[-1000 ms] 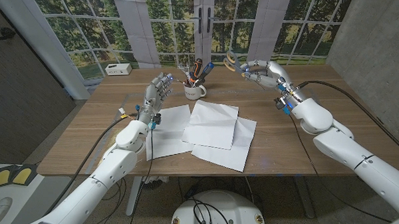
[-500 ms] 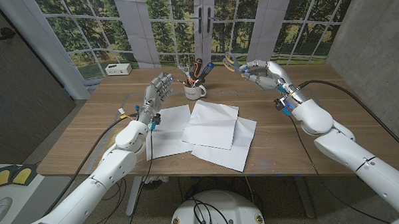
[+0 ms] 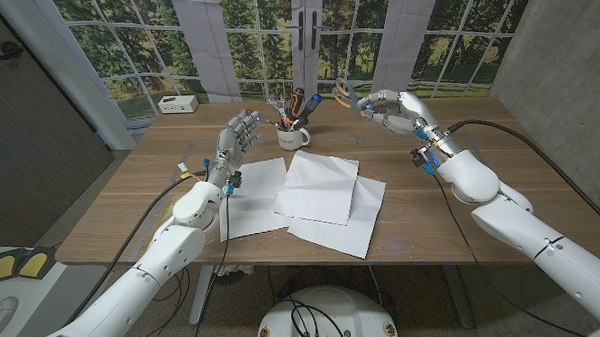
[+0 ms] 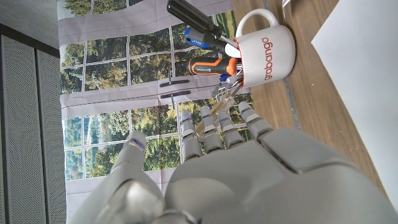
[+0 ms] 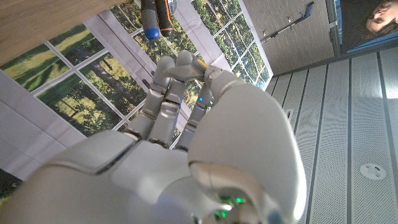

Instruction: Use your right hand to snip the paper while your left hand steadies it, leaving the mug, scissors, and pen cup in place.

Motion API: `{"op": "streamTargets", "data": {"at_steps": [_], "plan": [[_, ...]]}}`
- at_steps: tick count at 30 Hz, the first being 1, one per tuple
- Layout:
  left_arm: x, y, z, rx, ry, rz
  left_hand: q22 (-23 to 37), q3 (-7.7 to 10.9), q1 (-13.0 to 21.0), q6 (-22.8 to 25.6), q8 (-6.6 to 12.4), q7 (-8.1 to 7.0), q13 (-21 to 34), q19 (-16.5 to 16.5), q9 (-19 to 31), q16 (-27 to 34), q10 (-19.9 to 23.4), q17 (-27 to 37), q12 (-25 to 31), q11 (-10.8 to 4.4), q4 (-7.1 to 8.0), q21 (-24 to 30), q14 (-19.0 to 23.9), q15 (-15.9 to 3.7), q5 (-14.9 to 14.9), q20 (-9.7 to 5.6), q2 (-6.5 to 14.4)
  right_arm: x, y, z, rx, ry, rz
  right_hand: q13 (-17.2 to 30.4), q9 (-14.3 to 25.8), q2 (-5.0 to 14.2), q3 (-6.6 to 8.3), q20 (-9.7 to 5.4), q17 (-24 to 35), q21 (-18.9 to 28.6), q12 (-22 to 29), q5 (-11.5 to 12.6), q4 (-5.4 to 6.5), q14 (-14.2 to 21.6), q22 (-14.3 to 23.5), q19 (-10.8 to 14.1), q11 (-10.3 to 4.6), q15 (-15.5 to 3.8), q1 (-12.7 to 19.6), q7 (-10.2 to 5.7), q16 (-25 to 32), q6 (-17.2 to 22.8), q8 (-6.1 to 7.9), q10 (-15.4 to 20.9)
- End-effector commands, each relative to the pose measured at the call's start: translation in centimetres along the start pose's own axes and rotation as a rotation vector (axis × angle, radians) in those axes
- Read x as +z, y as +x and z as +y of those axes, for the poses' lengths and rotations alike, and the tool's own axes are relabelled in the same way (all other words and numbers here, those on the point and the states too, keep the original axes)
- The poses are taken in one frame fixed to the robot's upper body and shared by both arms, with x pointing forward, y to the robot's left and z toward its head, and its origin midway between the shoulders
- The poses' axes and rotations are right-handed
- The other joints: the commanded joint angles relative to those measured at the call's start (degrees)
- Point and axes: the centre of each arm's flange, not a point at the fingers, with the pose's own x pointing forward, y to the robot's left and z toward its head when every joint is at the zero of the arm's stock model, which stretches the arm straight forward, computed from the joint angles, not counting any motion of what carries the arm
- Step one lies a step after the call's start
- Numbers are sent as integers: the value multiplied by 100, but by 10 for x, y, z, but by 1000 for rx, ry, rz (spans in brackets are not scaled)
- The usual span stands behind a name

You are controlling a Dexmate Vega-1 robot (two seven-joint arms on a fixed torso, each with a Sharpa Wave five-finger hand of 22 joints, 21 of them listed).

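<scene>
Right hand (image 3: 393, 109) a touch nearer the mug (image 3: 293, 137), fingers pinching scissors (image 3: 344, 91); left hand (image 3: 238, 139) unchanged, open.

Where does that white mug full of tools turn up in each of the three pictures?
Head view: the white mug stands at the table's far middle, beyond the paper sheets.
Left wrist view: mug beyond the left hand's fingers.
Right wrist view: only tool handles.
Shared landmark: orange-and-black handle.
</scene>
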Motion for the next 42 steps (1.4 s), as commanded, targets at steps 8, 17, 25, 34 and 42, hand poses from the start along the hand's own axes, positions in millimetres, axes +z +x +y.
{"op": "streamTargets", "data": {"at_steps": [8,17,25,34,42], "plan": [[-2,1,2,6,0,6,15,-14,12,76,17,-6,16,41,16,-20,33,34,-6,-32,-10,-4,54,-21,25,-11,64,1,-1,3,-15,2,-39,261,15,-49,130,-703,56,71,106,68,-7,494,17,-119,-136,-1067,13,-93,0,-457,-75,-208],[-4,1,2,7,0,15,15,-16,12,77,15,-1,17,42,16,-20,45,34,-6,-21,-11,-5,56,-15,24,-10,63,5,-3,3,-10,-36,-64,323,37,-49,157,-706,76,101,131,107,9,479,20,-184,-153,-1066,-17,-117,2,-283,13,-235],[-4,2,1,5,1,15,15,-18,11,80,15,10,18,44,15,-21,38,35,-15,-28,-11,-7,59,-15,24,-10,63,12,-3,7,28,-108,-87,349,63,-54,168,-719,91,117,127,125,19,453,23,-255,-179,-1070,-46,-150,6,-321,-1,-272],[-3,2,-1,1,1,12,15,-19,13,95,18,-2,20,44,15,-24,68,34,-10,14,-13,-9,54,-18,24,-11,66,14,-6,7,12,-125,-108,334,66,-49,176,-727,98,148,123,134,19,433,30,-303,-212,-1070,-65,-161,12,-275,9,-229],[-3,1,-2,-1,0,14,15,-19,13,88,12,-2,21,46,16,-23,58,35,-21,-25,-12,-10,59,-19,25,-12,70,18,-8,10,16,-170,-127,293,57,-56,184,-712,99,194,110,142,6,452,31,-311,-217,-1070,-64,-166,32,-206,15,-177]]}}
